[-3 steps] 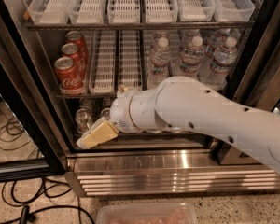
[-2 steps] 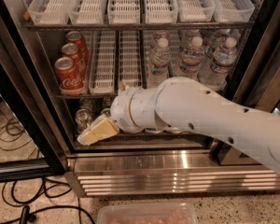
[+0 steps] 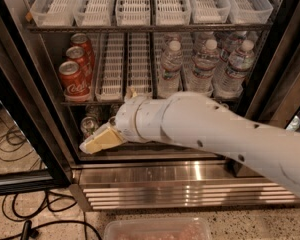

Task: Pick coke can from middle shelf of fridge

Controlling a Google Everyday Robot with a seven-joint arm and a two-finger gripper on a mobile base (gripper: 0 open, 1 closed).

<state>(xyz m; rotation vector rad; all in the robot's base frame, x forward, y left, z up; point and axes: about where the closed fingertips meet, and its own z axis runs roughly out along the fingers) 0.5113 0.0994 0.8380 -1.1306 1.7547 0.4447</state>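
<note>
In the fridge [image 3: 190,181], the coke can [image 3: 74,80] stands foremost of three in the leftmost lane of the middle shelf [image 3: 121,74], at its front left corner. Water bottles [image 3: 205,66] fill the right lanes. The gripper [image 3: 101,140] hangs below that shelf's front edge, apart from the cans; it is fully open.

The arm [image 3: 210,129] is a thick, smooth tube of glossy white casing, widest towards the lower right and narrowing leftward. A few small dark round screw heads [image 3: 197,144] dot its shell. Near the end it steps into a ribbed white wrist collar [image 3: 132,119] of stacked rings with thin seams, with a small tan tab on its upper edge. Beyond the collar is the tool [image 3: 97,141], a pale cream-yellow wedge, low in front of the fridge [image 3: 20,99] opening, left of centre.
</note>
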